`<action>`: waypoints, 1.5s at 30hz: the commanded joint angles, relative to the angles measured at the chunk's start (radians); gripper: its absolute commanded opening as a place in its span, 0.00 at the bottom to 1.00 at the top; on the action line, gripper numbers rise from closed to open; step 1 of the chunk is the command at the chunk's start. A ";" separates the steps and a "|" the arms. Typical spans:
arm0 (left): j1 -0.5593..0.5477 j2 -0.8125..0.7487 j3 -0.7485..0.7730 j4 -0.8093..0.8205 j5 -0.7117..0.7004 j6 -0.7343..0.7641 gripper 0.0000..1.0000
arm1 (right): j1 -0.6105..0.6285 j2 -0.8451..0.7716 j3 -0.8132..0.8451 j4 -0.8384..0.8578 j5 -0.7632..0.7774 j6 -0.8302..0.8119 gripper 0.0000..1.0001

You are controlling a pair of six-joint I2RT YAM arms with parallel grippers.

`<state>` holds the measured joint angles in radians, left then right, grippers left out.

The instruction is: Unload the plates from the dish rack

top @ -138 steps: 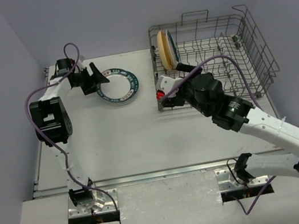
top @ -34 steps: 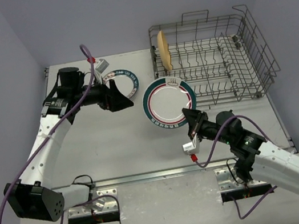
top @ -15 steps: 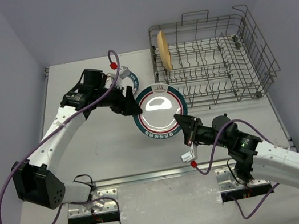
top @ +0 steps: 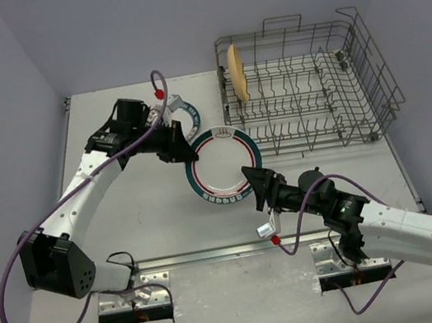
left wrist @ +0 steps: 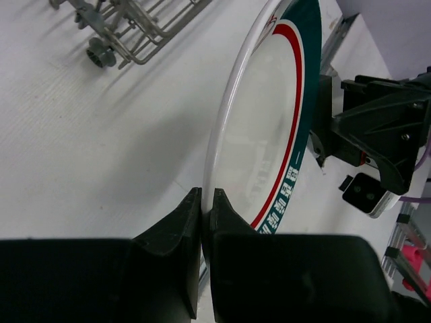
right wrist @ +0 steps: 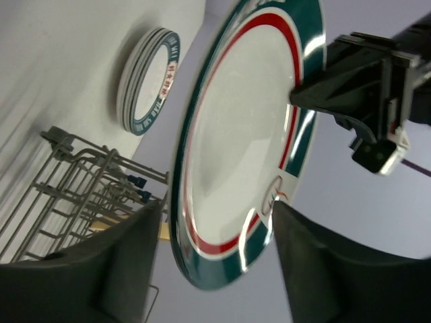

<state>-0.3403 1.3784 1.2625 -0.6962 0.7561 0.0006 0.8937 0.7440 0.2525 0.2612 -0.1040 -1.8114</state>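
A white plate (top: 221,169) with a teal rim and red ring hangs tilted above the table between both arms. My left gripper (top: 188,154) is shut on its upper-left rim; the left wrist view shows the gripper (left wrist: 207,202) pinching the plate (left wrist: 269,121) edge. My right gripper (top: 251,179) is open at the lower-right rim, its fingers (right wrist: 337,269) spread wide on either side of the plate (right wrist: 242,128). A tan-yellow plate (top: 235,73) stands upright at the left end of the dish rack (top: 306,104).
A stack of teal-rimmed plates (top: 190,116) lies on the table behind the left arm, also seen in the right wrist view as a stack (right wrist: 148,81). The rack's corner (left wrist: 128,30) shows beyond the held plate. Walls close in the table's left and right sides.
The plate has moved left, away from the rack. My left gripper came in and shut on its rim. My right gripper, shut on the plate before, has opened.
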 commanded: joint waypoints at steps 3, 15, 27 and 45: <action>0.285 0.065 0.051 0.093 0.192 -0.089 0.00 | 0.008 -0.012 0.050 0.101 0.082 0.095 0.97; 0.479 0.308 0.226 0.314 0.010 -0.320 0.00 | 0.010 0.130 0.251 -0.012 0.237 0.459 0.99; 0.471 0.637 0.432 0.258 -0.121 -0.279 0.00 | -0.001 0.380 0.931 -0.542 0.268 1.358 0.99; 0.419 0.622 0.418 0.188 -0.370 -0.146 0.89 | -0.427 0.744 1.364 -0.703 0.080 2.066 0.99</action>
<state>0.0867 2.1007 1.6646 -0.5137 0.4703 -0.1902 0.4961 1.4290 1.5474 -0.4135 0.0211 0.1288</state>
